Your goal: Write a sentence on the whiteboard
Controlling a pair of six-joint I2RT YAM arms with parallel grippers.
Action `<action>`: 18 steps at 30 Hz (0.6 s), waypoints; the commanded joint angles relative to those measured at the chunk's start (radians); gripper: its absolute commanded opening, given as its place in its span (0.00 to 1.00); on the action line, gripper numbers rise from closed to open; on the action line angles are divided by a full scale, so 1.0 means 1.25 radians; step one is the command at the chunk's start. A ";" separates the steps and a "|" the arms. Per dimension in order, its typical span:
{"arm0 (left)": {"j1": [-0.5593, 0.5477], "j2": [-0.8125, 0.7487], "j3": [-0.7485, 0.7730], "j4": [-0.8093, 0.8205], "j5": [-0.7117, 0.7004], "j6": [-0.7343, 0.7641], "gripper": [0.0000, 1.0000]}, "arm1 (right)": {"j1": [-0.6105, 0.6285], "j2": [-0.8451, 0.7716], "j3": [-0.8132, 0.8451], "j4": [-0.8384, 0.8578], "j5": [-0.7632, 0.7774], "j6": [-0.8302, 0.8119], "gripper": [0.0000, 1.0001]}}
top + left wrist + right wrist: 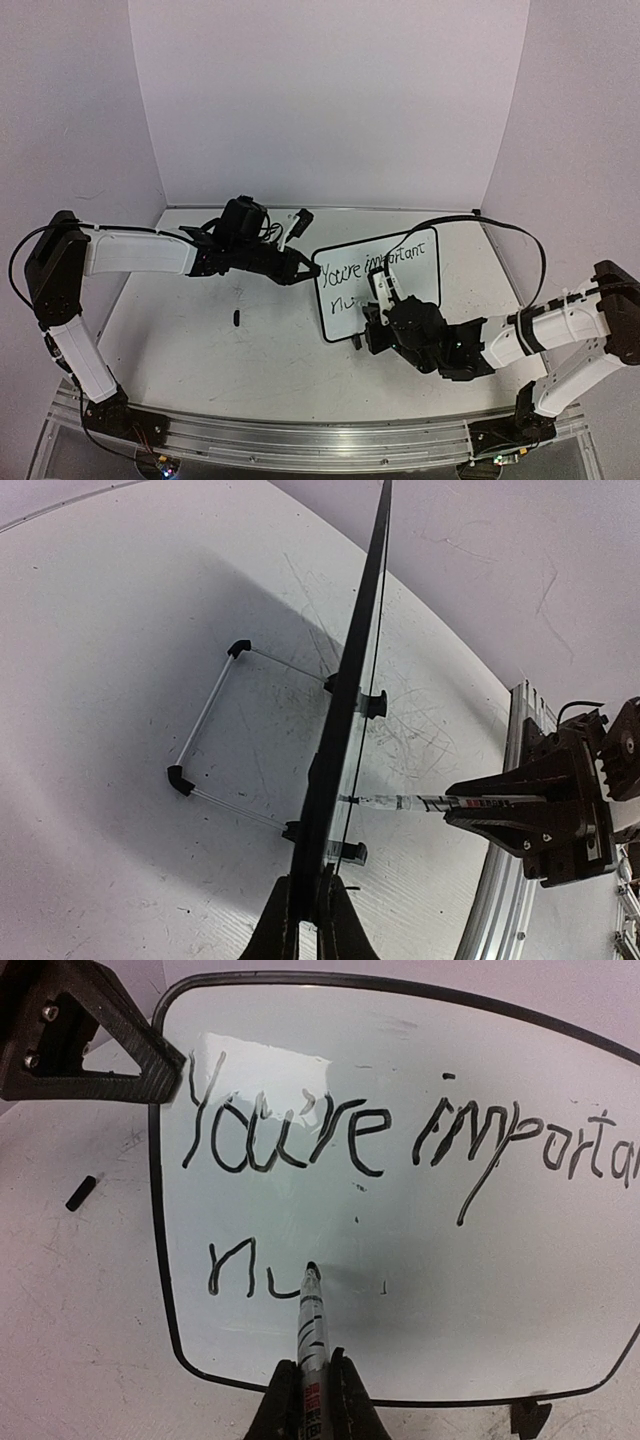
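Note:
The whiteboard point(405, 262) stands upright at mid-table, framed in thin black. It reads "You're important" with "nu" underneath point(240, 1270). My left gripper point(300, 268) is shut on the board's left edge. In the left wrist view the board point(350, 680) is edge-on, with the jaws point(308, 910) pinching it. My right gripper point(312, 1395) is shut on a marker point(312, 1325). The marker's tip touches the board at the end of the "u". The left wrist view shows the same marker point(420, 802) meeting the board's face.
A small black cap point(236, 318) lies on the table left of the board, also visible as the cap point(80, 1192). A wire stand point(205, 715) props the board from behind. An aluminium rail point(300, 435) runs along the near edge. White walls enclose the table.

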 commanded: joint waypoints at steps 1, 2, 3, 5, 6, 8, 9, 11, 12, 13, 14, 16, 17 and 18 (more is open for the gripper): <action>0.005 0.001 0.026 -0.010 -0.042 0.034 0.00 | -0.006 0.023 0.033 0.035 -0.017 -0.016 0.00; 0.005 0.001 0.026 -0.010 -0.043 0.034 0.00 | -0.005 0.026 0.035 0.035 -0.020 -0.016 0.00; 0.005 0.001 0.026 -0.010 -0.043 0.034 0.00 | -0.005 0.028 0.035 0.035 -0.023 -0.016 0.00; 0.005 0.000 0.026 -0.010 -0.044 0.035 0.00 | -0.005 0.033 0.035 0.035 -0.030 -0.015 0.00; 0.005 0.000 0.026 -0.010 -0.044 0.034 0.00 | -0.005 0.034 0.033 0.035 -0.032 -0.014 0.00; 0.005 0.000 0.026 -0.010 -0.044 0.034 0.00 | -0.005 0.038 0.032 0.034 -0.038 -0.011 0.00; 0.005 0.000 0.026 -0.010 -0.044 0.035 0.00 | -0.005 0.039 0.030 0.033 -0.042 -0.009 0.00; 0.005 0.000 0.026 -0.010 -0.044 0.035 0.00 | -0.005 0.043 0.028 0.030 -0.050 -0.006 0.00; 0.005 0.000 0.026 -0.010 -0.044 0.035 0.00 | -0.005 0.044 0.027 0.028 -0.053 -0.004 0.00; 0.005 0.000 0.026 -0.010 -0.044 0.035 0.00 | -0.005 0.045 0.026 0.027 -0.057 -0.002 0.00; 0.005 0.000 0.026 -0.010 -0.044 0.035 0.00 | -0.006 0.045 0.024 0.024 -0.059 0.000 0.00; 0.005 -0.001 0.026 -0.010 -0.045 0.035 0.00 | -0.005 0.042 0.022 0.016 -0.058 0.003 0.00; 0.005 -0.001 0.026 -0.010 -0.045 0.035 0.00 | -0.005 0.033 0.020 0.012 -0.052 0.004 0.00; 0.005 -0.001 0.025 -0.010 -0.045 0.035 0.00 | -0.005 0.018 0.015 0.009 -0.046 0.004 0.00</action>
